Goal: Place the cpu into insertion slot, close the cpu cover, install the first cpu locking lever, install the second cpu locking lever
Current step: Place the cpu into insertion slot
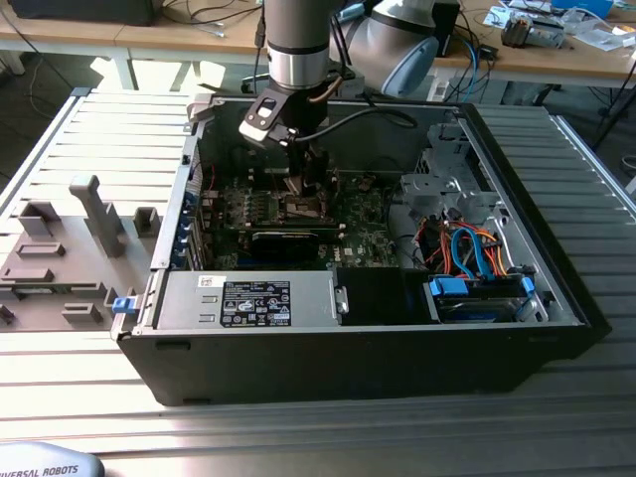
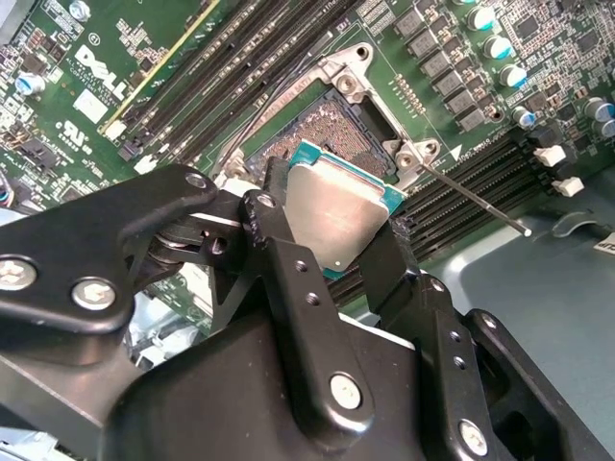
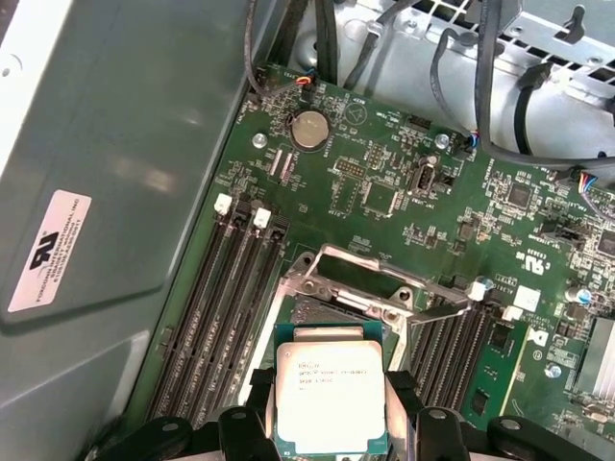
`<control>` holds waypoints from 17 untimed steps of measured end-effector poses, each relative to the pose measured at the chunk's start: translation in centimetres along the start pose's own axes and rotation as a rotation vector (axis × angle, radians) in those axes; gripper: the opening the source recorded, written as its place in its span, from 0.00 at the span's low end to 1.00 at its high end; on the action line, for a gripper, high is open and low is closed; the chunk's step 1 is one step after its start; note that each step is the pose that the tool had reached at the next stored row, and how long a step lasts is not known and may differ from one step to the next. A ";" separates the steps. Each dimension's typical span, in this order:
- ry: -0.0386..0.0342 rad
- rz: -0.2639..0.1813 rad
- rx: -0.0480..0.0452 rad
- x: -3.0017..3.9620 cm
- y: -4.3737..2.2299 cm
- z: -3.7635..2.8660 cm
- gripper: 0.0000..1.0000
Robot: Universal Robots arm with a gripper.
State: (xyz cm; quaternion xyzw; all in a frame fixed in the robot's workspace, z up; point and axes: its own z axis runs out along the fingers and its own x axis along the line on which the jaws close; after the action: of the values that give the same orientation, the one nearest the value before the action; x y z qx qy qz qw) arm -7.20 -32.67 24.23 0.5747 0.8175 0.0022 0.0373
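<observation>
Got the cpu (image 2: 341, 216) pinched in the gripper (image 2: 332, 235), black fingers (image 2: 279, 240) narrowed onto two opposite edges, nothing else in the grip

Appearance of the cpu (image 3: 330, 394):
- small flat square
- silver-grey metal lid with clipped corners
- thin teal-green board rim around the lid
- faint dark print on the lid in the first wrist view
- lid side facing the wrist cameras

Hanging above the insertion slot (image 2: 332, 130), near one edge of it, not seated; can't tell the gap from either wrist view

Insertion slot (image 3: 327, 312) bare in both wrist views:
- dark pin field inside a silvery metal rim
- green motherboard (image 3: 384, 192) around it
- rows of black memory slots (image 3: 221, 317) on two opposite sides

Seeing the cpu cover (image 3: 370, 266) flipped open in the first wrist view, a thin silvery frame standing up off the socket edge on the far side from the fingers, green board showing through its window

Also a thin wire locking lever (image 2: 471, 197) unlatched, slanting out from a socket corner across the memory slots in the second wrist view

Exterior view, clock positions taken from the middle of the open black computer case (image 1: 556, 288):
- gripper (image 1: 303, 184) at about 11 o'clock, reaching straight down from the arm (image 1: 298, 40) onto the board
- silver power supply box (image 1: 248, 298) at about 8 o'clock
- blue and orange cables (image 1: 477, 253) at about 4 o'clock
- grey fixture blocks (image 1: 60, 258) at 9 o'clock, outside the case, on the slatted table (image 1: 99, 149)
</observation>
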 end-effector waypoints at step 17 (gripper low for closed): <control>-0.0036 0.046 0.0032 0.00 0.00 0.04 0.54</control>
State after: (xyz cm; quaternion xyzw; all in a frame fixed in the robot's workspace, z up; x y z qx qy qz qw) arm -7.20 -32.67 24.18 0.5935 0.8040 0.0007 0.0378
